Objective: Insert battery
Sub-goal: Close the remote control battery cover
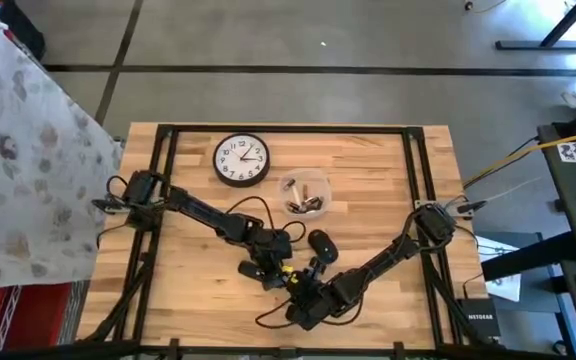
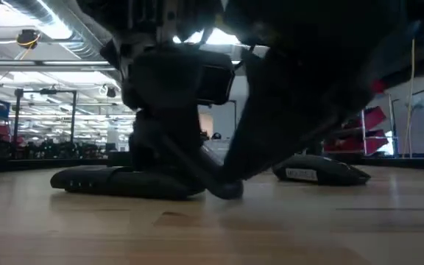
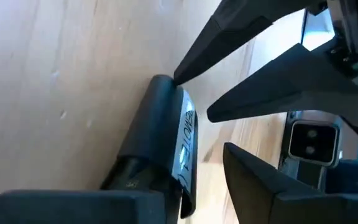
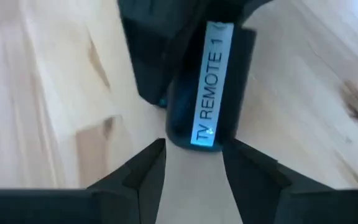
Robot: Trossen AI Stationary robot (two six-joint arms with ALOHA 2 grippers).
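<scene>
Both arms met at the remote (image 4: 211, 87) on the wood table (image 1: 368, 180).

The remote lay flat near the front middle of the table. The left gripper (image 1: 265, 268) held it, fingers closed on its far end. The right gripper (image 4: 191, 165) was at the near end, fingers (image 4: 145, 168) open. A clock (image 1: 241, 160) and a bowl (image 1: 304, 193) of batteries (image 1: 306, 206) sat farther back. A black mouse (image 1: 321, 244) lay beside the arms. Behind the table was a big bright workshop with shelves.
</scene>
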